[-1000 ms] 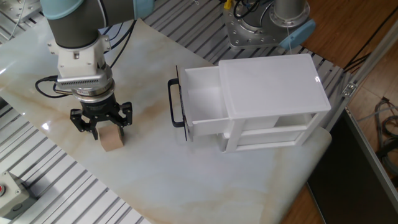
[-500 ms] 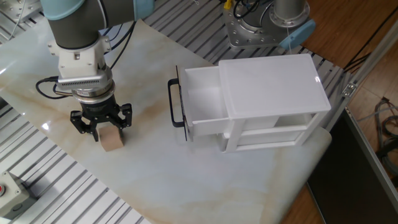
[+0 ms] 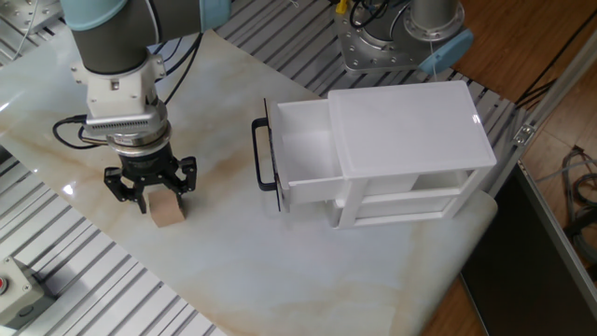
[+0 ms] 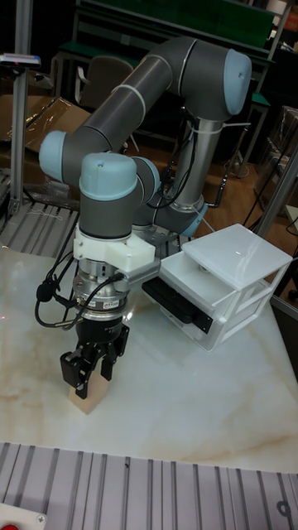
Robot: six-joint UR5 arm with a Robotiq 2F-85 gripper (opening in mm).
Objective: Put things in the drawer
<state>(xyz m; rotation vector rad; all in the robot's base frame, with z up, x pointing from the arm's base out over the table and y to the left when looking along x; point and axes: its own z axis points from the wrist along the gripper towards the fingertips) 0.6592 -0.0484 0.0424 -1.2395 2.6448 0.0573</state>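
A small light-tan wooden cube [image 3: 167, 212] [image 4: 86, 402] rests on the marble tabletop at the left. My gripper [image 3: 154, 191] [image 4: 88, 379] points straight down over the cube, its black fingers [image 3: 143, 194] pressed against the cube's upper sides. The cube's top is visible between them. To the right, the white drawer [image 3: 303, 154] [image 4: 184, 291] with a thin black bar handle [image 3: 260, 154] is pulled out of the white two-tier cabinet [image 3: 410, 131] [image 4: 240, 265]. Its inside shows nothing in it.
The cabinet's lower tier [image 3: 410, 201] is an open shelf. My own arm's base [image 3: 396, 33] stands behind the cabinet. Ribbed metal table edges [image 3: 103, 289] run along the front and left, and a box with a red button [image 3: 11, 289] sits at the lower left corner.
The gripper and the cube have shifted very slightly to the left together. The drawer and cabinet have not moved.
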